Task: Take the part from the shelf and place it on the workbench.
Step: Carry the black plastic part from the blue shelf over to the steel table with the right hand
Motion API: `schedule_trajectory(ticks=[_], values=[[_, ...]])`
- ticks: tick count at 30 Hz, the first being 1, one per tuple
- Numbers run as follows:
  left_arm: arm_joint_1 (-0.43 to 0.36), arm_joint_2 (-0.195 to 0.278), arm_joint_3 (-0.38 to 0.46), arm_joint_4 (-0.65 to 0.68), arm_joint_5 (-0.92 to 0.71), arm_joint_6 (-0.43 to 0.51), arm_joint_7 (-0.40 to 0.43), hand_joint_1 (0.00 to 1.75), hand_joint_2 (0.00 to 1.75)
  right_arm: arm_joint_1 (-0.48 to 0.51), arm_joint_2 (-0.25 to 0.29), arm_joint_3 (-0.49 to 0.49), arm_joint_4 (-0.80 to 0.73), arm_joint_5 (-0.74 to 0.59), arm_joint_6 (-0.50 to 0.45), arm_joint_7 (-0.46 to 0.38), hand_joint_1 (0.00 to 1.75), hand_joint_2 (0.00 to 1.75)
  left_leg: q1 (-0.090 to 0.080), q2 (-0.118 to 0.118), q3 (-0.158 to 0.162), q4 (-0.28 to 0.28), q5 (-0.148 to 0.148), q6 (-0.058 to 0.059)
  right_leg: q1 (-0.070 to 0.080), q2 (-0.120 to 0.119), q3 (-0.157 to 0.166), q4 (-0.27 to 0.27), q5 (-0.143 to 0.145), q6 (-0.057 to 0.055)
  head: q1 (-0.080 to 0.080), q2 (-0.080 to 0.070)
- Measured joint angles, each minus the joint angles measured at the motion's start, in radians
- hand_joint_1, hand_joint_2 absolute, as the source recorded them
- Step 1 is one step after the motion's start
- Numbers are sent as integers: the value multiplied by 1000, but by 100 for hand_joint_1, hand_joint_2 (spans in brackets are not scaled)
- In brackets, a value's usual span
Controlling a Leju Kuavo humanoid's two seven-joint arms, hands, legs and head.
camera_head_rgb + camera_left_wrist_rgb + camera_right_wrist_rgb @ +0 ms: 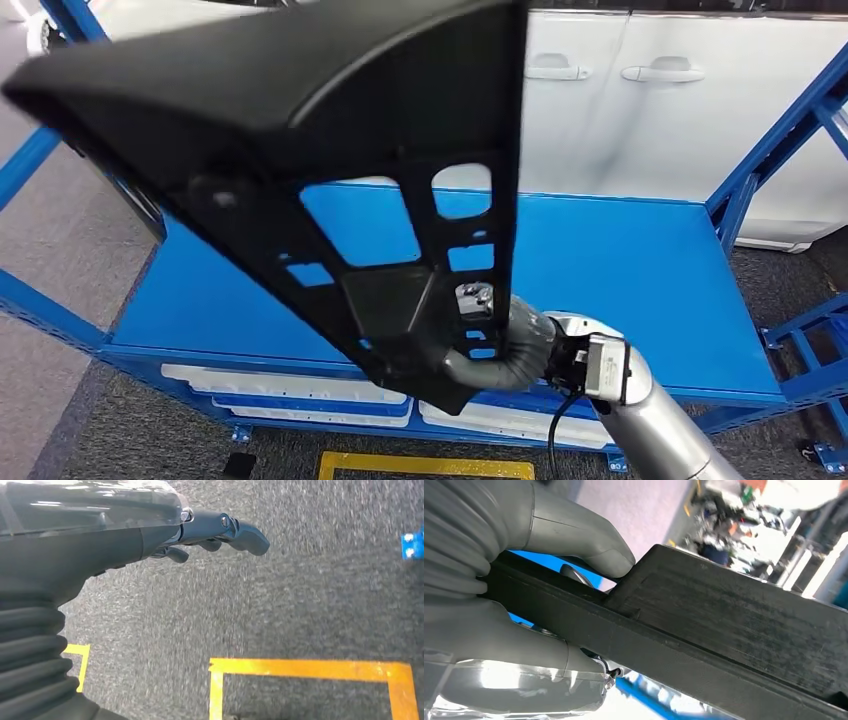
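I've got the part (300, 170) in my right hand (485, 330), lifted up close to my head cam, above the blue workbench (620, 270) and not touching it. It's a big black plastic piece, roughly triangular: wide smooth curved shell at the top, narrowing to a blunt end at the bottom. The underside facing me is a flat ribbed frame w/ several cut-out windows; the blue bench top shows through them. Matte finish, slight sheen along the curved edge.

My right hand grips the narrow lower end, just above the bench's near edge. In the right wrist view the thumb (574, 540) presses on one face of a thick black bar of the part (704, 625), the rest of the hand clamps from the other side, so it's pinched tight between them.

My left hand (210, 535) hangs over grey carpet (300, 595) w/ yellow floor tape (305, 669) below it. Fingers curl in loosely, holding nothing.

Behind the bench: a white car (640, 100) w/ two door handles. Blue frame posts (770, 150) rise at the bench's sides, and white trays (290, 385) sit on the level under its top.
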State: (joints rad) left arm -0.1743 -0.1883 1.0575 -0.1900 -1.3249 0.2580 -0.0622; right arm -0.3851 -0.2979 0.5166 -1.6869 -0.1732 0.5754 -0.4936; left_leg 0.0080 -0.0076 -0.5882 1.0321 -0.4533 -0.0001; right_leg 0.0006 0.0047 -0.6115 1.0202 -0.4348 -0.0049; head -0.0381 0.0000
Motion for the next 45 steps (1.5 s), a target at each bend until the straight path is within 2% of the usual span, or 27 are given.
schedule_trajectory(ticks=[3,4,6,8,9,10,11,13,15,19,21,23,24,25,26,29,30,34,35,36,38,39,40,41,42,43,45], values=[[-9,0,1,0,12,-29,-8,0,175,50,-1,23,4,50,-7,-44,175,175,1,-5,4,-13,5,14,0,-3,1,-2,0,16,0,0],[-12,0,1,0,16,-41,-11,0,175,65,-2,28,4,62,-9,-58,175,175,3,-5,6,-18,9,19,-2,-3,-4,11,-11,22,0,0],[-15,-2,2,0,21,-62,-19,0,175,84,-5,35,5,73,-10,-72,175,175,6,-1,8,-26,14,26,-6,-3,-41,95,-65,31,0,0],[-16,-2,2,0,23,-82,-33,0,175,96,-8,40,9,76,-7,-75,175,175,6,3,7,-26,14,28,-10,-3,-99,224,-124,39,0,0],[-15,-2,2,0,21,-91,-39,0,175,102,-9,42,11,76,-5,-75,175,175,5,4,6,-25,14,28,-12,-3,-117,263,-134,42,0,0],[-15,-3,1,0,12,-97,-41,0,175,106,-11,44,12,75,-4,-75,175,175,5,4,6,-24,14,28,-14,-4,-116,266,-124,43,0,0],[-13,-3,-2,0,0,-101,-43,0,175,109,-14,45,13,72,-2,-76,175,175,6,4,6,-22,13,27,-16,-4,-96,230,-98,44,0,0],[-9,-5,-14,0,-25,-100,-42,0,175,111,-20,46,13,65,-2,-78,175,175,5,3,6,-18,10,24,-17,-4,-24,94,-39,39,0,0],[-6,-5,-24,0,-35,-101,-43,0,175,117,-26,46,13,60,-2,-82,175,175,2,2,3,-13,9,15,-13,-4,18,9,-16,30,0,0],[3,-6,-27,0,-30,-124,-54,0,175,143,-37,46,13,53,-6,-84,175,175,3,2,-4,-1,-1,-5,-11,-4,17,-7,-5,8,0,0],[7,-6,-27,0,-27,-138,-61,0,175,151,-38,46,13,49,-12,-80,175,175,4,2,-31,71,-59,-12,-14,-7,15,-15,4,-5,0,0],[10,-6,-27,0,-26,-151,-72,0,175,162,-38,46,13,48,-24,-72,175,175,5,2,-74,196,-132,-17,-12,-9,8,-15,9,-11,0,0],[12,-6,-28,0,-26,-155,-79,0,175,172,-37,46,12,49,-33,-66,175,175,5,2,-87,244,-152,-18,-11,-11,4,-14,12,-12,0,0],[14,-6,-29,0,-27,-156,-86,0,175,182,-36,46,12,53,-42,-62,175,175,5,2,-83,255,-152,-19,-10,-11,-1,-12,15,-11,0,0],[15,-6,-30,0,-30,-155,-93,0,175,191,-33,45,11,58,-51,-57,175,175,5,2,-63,230,-137,-18,-10,-11,-6,-10,18,-10,0,0],[12,-6,-41,0,-38,-144,-111,0,175,208,-23,39,4,74,-79,-47,175,175,3,2,51,41,-73,-7,-8,-10,-20,-1,28,-1,0,0],[11,-6,-45,0,-40,-139,-116,0,175,210,-19,36,1,78,-87,-43,175,175,1,2,72,2,-64,-2,-7,-9,-23,2,32,5,0,0],[14,-7,-54,0,-48,-131,-125,0,175,218,-10,24,-6,91,-109,-34,175,175,-3,2,68,-19,-37,22,-9,-7,-31,2,43,31,0,0],[13,-7,-56,0,-50,-131,-126,0,175,221,-10,21,-7,94,-114,-33,175,175,-2,4,60,-21,-26,30,-11,-6,-40,18,22,36,0,0],[13,-7,-59,0,-51,-133,-127,0,175,223,-10,17,-9,96,-120,-33,175,175,0,5,50,-24,-15,36,-12,-5,-55,54,-17,41,0,0],[13,-7,-65,0,-53,-141,-129,0,175,229,-10,8,-10,98,-131,-34,175,175,0,7,25,-23,4,42,-14,-5,-91,177,-117,47,0,0],[14,-7,-68,0,-53,-145,-129,0,175,233,-10,5,-10,99,-137,-34,175,175,-1,7,11,-21,13,42,-15,-5,-103,236,-148,50,0,0],[15,-7,-70,0,-54,-147,-130,0,175,238,-10,3,-10,98,-141,-33,175,175,-2,7,-4,-19,22,41,-14,-5,-101,271,-157,51,0,0],[16,-7,-71,0,-54,-148,-130,0,175,242,-10,1,-10,95,-144,-31,175,175,-2,7,-18,-15,30,41,-14,-5,-82,270,-145,50,0,0],[16,-8,-72,0,-54,-148,-131,0,175,247,-10,-1,-10,91,-145,-28,175,175,-3,7,-30,-13,37,40,-14,-5,-45,232,-121,47,0,0],[16,-8,-73,0,-54,-148,-131,0,175,250,-10,-3,-10,86,-146,-25,175,175,-3,7,-40,-10,44,38,-13,-5,7,167,-98,41,0,0],[17,-10,-74,0,-56,-149,-132,0,175,254,-10,-7,-11,73,-145,-21,175,175,-6,6,-52,-9,58,30,-6,-5,100,30,-86,28,0,0]])
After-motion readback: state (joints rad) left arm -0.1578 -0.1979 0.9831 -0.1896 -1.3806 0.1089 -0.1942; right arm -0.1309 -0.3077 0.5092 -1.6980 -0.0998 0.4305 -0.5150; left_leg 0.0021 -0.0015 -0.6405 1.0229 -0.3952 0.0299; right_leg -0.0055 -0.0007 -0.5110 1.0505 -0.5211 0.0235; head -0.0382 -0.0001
